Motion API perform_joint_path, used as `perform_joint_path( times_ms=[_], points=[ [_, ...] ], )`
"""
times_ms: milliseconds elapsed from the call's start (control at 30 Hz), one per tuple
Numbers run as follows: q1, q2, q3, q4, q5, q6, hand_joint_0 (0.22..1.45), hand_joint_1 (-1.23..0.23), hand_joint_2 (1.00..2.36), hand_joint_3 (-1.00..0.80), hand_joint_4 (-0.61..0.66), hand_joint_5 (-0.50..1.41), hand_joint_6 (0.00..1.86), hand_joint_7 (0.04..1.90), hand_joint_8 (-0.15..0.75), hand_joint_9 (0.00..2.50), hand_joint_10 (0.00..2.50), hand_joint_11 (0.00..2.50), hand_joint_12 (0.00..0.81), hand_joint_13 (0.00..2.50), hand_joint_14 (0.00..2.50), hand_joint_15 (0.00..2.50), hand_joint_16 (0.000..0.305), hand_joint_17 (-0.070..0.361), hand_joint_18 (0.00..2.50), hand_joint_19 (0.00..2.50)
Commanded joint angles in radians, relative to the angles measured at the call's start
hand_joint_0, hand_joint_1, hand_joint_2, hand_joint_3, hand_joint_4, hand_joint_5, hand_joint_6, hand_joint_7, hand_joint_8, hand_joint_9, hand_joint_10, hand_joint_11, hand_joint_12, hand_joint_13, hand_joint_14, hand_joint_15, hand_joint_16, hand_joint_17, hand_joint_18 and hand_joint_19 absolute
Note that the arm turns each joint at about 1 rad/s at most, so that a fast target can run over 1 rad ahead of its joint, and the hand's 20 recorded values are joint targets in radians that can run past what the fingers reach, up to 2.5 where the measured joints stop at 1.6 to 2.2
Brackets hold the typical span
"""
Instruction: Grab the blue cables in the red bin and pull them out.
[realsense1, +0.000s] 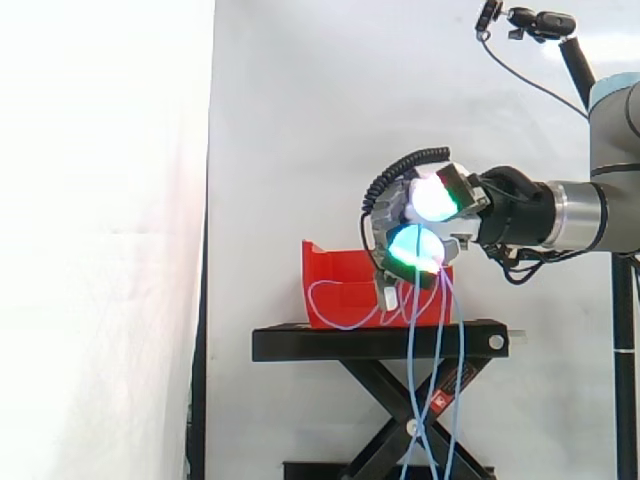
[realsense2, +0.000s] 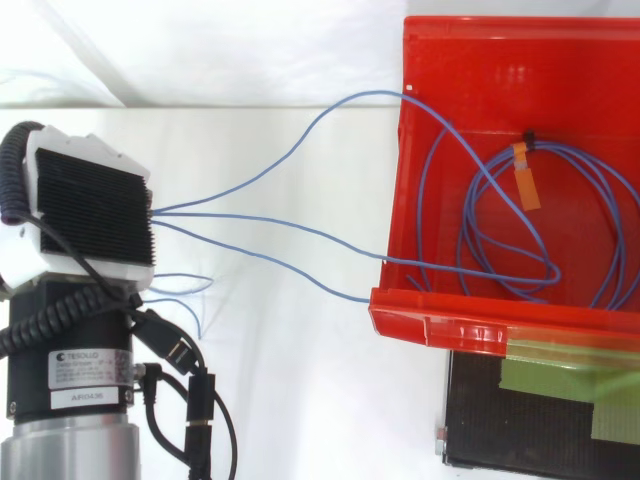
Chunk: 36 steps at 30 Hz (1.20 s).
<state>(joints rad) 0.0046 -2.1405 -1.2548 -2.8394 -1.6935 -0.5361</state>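
Hand (realsense2: 90, 205) curled round blue cables (realsense2: 300, 232), up beside red bin (realsense2: 450, 322), strands trailing into the bin

Seen from above, the hand's (realsense2: 95, 215) black back covers its fingers and the spot where the blue cables (realsense2: 300, 235) run in beneath it. In that view the red bin (realsense2: 480, 320) and the black stand (realsense2: 475, 420) under it are cut off by the right edge. From the side, the bin's near wall hides the coils lying inside, the hanging cable strands run off the bottom edge with their ends out of sight, and the arm (realsense1: 600, 215) is cut off at the right edge.
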Motion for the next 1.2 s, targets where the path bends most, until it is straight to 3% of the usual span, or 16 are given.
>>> perform_joint_path(
  times_ms=[0, 567, 900, 1167],
  points=[
    [0.0, 0.001, 0.0, 0.0, 0.0, 0.0, 0.55, -0.81, 1.0, -1.0, 0.43, 1.04, 0.4, 0.63, 0.461, 1.28, 0.16, 1.56, 0.457, 1.05, 2.5, 0.48, 0.076, 0.172, 1.16, 0.36],
    [0.0, 0.001, 0.0, -0.002, -0.005, 0.0, 0.57, -0.89, 1.0, -1.0, 0.41, 1.07, 0.39, 0.64, 0.438, 1.31, 0.1, 1.6, 0.455, 1.06, 2.5, 0.51, 0.072, 0.161, 1.18, 0.44],
    [0.0, -0.001, 0.0, -0.006, -0.005, 0.0, 0.76, -1.0, 1.0, -1.0, 0.34, 1.03, 0.46, 0.63, 0.352, 1.29, 0.0, 1.7, 0.39, 0.97, 2.5, 0.64, 0.051, 0.114, 1.13, 0.98],
    [0.0, -0.001, 0.0, -0.006, -0.005, 0.0, 0.84, -1.01, 1.01, -0.81, 0.32, 1.02, 0.47, 0.64, 0.34, 1.28, 0.0, 1.71, 0.381, 0.96, 2.5, 0.69, 0.047, 0.107, 1.12, 1.09]
  ],
)
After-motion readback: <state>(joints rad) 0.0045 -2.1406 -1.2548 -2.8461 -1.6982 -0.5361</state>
